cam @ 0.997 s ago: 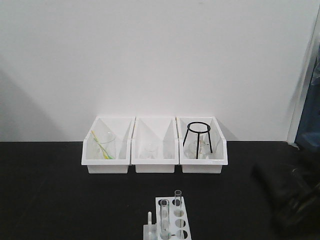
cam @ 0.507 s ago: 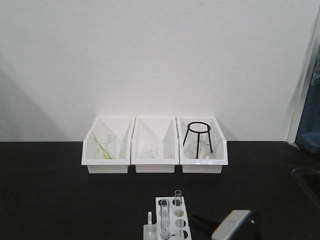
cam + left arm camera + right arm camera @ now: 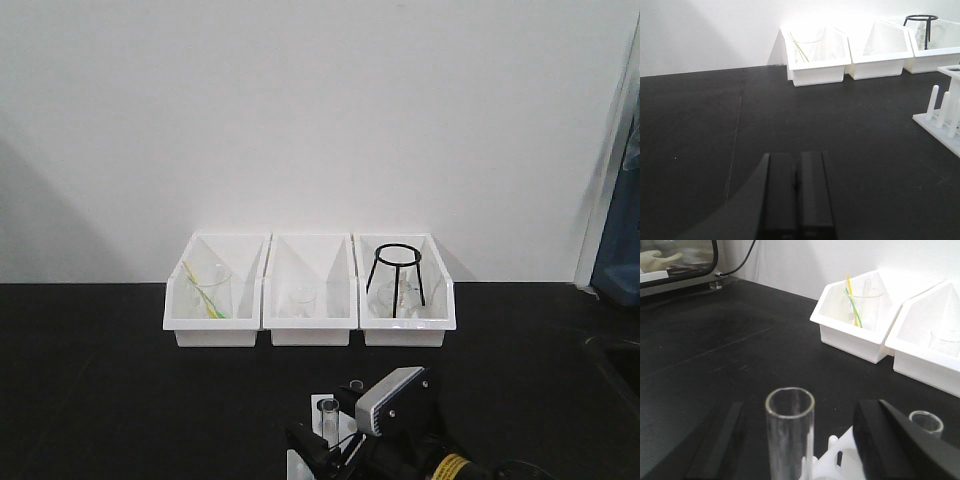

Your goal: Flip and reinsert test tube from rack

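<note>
Straddling the clear glass test tube [image 3: 790,425], the right gripper [image 3: 799,445] stands with jaws apart. The tube sits in the white plastic rack [image 3: 837,460], mostly cut off at 6 o'clock. The left gripper [image 3: 796,195], jaws together, hangs over the matte black counter [image 3: 840,140].
</note>
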### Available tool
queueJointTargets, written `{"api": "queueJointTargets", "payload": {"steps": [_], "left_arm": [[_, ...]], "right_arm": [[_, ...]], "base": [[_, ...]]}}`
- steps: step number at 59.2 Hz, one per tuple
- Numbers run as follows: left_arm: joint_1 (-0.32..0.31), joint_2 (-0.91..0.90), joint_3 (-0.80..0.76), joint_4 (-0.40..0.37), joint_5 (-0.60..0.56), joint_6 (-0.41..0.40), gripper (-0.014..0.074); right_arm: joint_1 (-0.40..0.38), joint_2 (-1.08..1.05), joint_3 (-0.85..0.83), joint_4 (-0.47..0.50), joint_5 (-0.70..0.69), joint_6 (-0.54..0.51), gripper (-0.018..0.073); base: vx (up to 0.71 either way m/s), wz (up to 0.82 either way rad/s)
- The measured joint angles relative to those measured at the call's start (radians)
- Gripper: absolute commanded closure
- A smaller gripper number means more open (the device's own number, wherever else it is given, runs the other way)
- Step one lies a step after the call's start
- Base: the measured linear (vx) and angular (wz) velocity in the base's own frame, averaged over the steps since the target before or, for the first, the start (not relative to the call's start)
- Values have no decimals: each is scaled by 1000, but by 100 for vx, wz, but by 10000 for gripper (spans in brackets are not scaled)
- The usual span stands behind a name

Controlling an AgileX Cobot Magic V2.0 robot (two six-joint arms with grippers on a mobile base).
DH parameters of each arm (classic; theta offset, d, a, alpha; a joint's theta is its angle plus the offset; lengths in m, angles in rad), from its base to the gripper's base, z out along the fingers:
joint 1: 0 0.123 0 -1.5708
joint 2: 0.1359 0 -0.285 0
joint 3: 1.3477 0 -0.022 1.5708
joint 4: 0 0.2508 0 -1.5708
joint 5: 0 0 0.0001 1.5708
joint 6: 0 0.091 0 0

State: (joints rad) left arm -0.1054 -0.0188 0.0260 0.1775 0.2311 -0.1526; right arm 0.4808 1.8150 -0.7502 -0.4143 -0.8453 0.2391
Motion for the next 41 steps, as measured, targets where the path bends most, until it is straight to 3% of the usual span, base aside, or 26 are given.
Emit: {"api": "queueJointTargets", "payload": {"steps": [16, 31, 41], "left_arm": [[0, 0, 0, 0, 0, 0, 602], [0, 0, 0, 0, 0, 0, 602], [0, 0, 0, 0, 0, 0, 602]], "right_arm": [[0, 9, -5, 2, 2, 0, 573], [0, -16, -5, 1, 21, -1, 575], [1, -174, -53, -2, 127, -1, 573]], "base": [[0, 0], [0, 0], [0, 0]]}}
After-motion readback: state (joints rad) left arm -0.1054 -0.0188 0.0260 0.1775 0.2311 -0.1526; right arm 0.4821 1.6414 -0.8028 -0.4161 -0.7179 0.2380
